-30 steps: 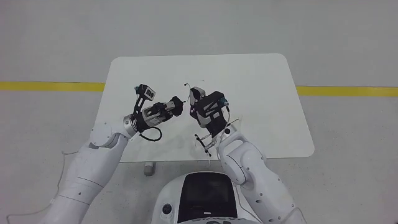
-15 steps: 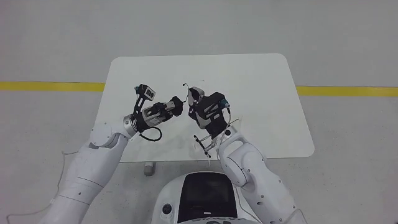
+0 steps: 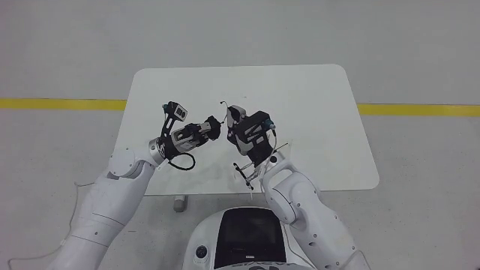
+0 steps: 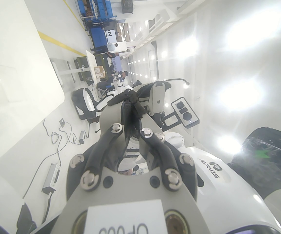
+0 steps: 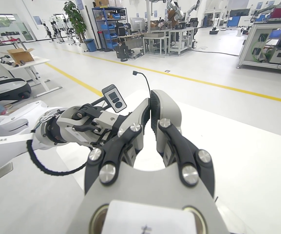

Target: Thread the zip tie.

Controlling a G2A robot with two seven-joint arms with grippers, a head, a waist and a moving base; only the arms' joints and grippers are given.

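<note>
Both arms: over table (image 3: 315, 90) middle, my tips close.
Right gripper (image 5: 150, 114): clamps zip tie (image 5: 147, 83).
Left gripper (image 4: 130, 99): closed, load unclear.

— What is the table (image 3: 315, 90) made of?
— It has a smooth white top, matt, with a faint sheen.
— And the zip tie (image 5: 147, 83)?
— Thin black plastic, slick and slightly glossy.
— The right tool (image 5: 150, 98)?
— Pale grey matt plastic shells (image 5: 169, 105), black matt links (image 5: 179, 137), bright polished metal bolts (image 5: 165, 122). Its pads (image 5: 155, 109) look like ribbed black rubber.
— The left tool (image 4: 130, 98)?
— Same grey plastic, black links and shiny bolts. A rough, corrugated black cable sleeve (image 5: 55, 170) loops under its wrist.
— The floor (image 3: 240, 30)?
— Pale, smooth and glossy, with painted yellow lines (image 3: 60, 103).
</note>
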